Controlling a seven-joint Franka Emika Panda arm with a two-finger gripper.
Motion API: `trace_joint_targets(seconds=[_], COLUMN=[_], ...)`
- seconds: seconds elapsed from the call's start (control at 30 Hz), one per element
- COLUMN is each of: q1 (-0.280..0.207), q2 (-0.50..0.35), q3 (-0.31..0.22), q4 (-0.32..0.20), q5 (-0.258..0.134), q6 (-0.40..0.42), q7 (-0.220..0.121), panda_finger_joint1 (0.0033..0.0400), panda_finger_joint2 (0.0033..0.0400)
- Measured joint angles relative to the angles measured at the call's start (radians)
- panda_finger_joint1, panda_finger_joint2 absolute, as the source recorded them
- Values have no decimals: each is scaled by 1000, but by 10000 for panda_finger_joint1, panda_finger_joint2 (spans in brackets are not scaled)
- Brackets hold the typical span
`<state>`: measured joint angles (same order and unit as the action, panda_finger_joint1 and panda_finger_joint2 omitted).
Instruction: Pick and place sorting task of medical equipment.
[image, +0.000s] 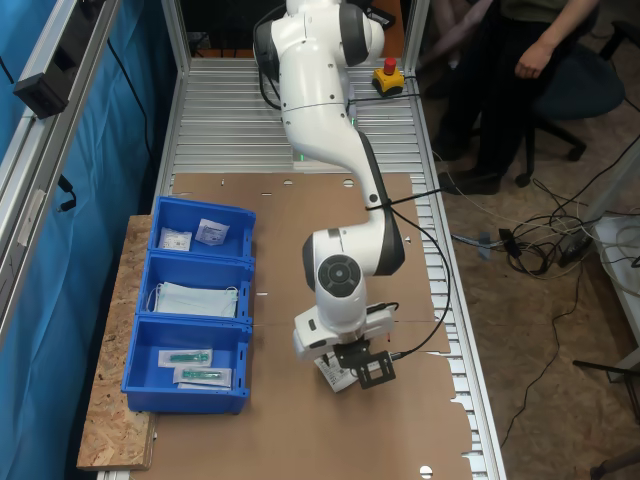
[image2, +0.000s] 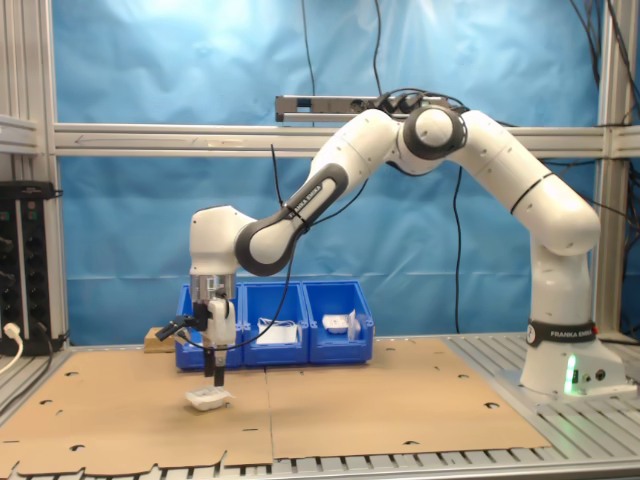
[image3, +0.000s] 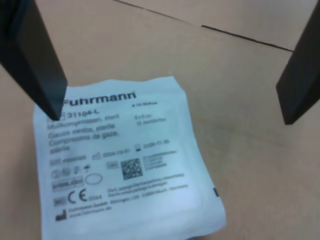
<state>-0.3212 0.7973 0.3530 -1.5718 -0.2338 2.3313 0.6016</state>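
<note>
1. The robot arm (image2: 470, 160) is big and white. It bends down over a brown cardboard table top (image2: 400, 400).
2. Three blue bins (image: 195, 300) sit at the table's edge, in front of a blue curtain (image2: 150, 60). They hold packets, face masks and long wrappers.
3. A person (image: 520, 60) stands near the far end.
4. The gripper (image3: 170, 107) hangs just above the white packet (image3: 127, 165) — jaws wide open, holding nothing.
5. The packet lies flat on the table, well apart from the bins.
6. It is thin and crinkly — the fingers (image3: 37, 60) might slide over it or only pinch a corner.
</note>
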Motion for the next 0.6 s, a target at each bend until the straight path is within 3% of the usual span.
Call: trace_joint_targets(seconds=[0.03, 0.37, 0.6], q1=[0, 0, 0], q2=[5, 11, 11], q3=[-2, -12, -17], q4=[8, 34, 41], q5=[0, 0, 0], q6=[1, 4, 6], q7=[-20, -104, -142], panda_finger_joint1=[400, 400, 400], panda_finger_joint2=[400, 400, 400])
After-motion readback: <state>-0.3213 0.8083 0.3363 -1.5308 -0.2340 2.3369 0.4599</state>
